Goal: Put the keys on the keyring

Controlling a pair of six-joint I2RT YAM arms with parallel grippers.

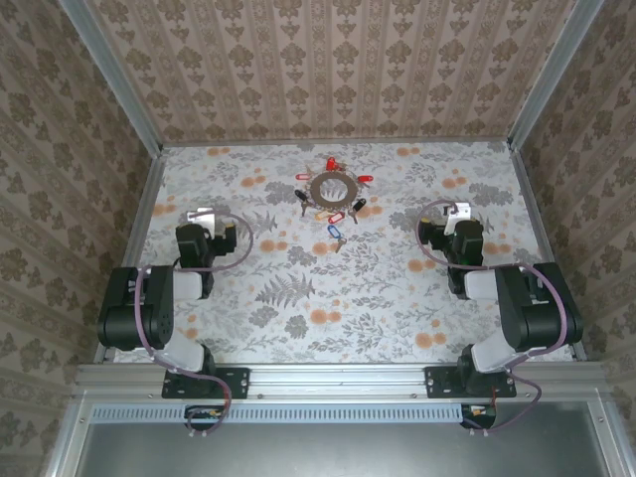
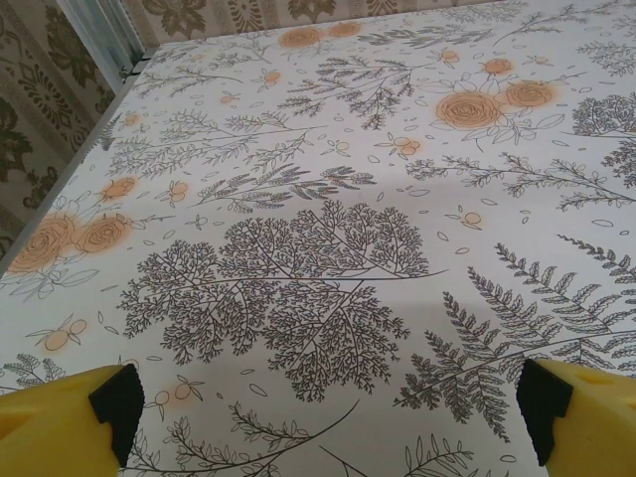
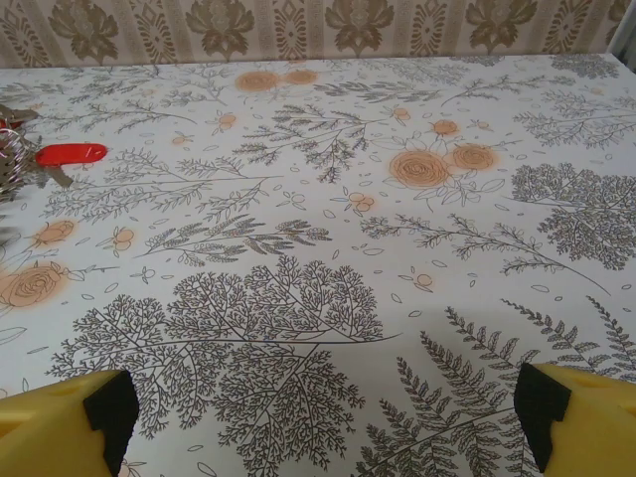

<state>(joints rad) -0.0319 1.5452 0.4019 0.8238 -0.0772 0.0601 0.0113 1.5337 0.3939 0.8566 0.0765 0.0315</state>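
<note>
The keyring [image 1: 332,188], a flat brownish-grey ring, lies at the far middle of the table. Several keys [image 1: 334,215] with red, black, yellow and blue heads fan out around it on the cloth. One red key [image 3: 72,154] and some metal pieces [image 3: 14,171] show at the left edge of the right wrist view. My left gripper [image 1: 204,216] [image 2: 330,409] rests well left of the ring, open, with bare cloth between its yellow fingers [image 2: 60,422]. To the right of the ring, my right gripper [image 1: 457,211] [image 3: 326,405] is open too, fingers [image 3: 586,417] wide apart and holding nothing.
A floral cloth [image 1: 328,298] covers the table. Patterned walls with metal corner posts [image 1: 109,75] close in the left, back and right sides. An aluminium rail [image 1: 328,378] carrying both arm bases runs along the near edge.
</note>
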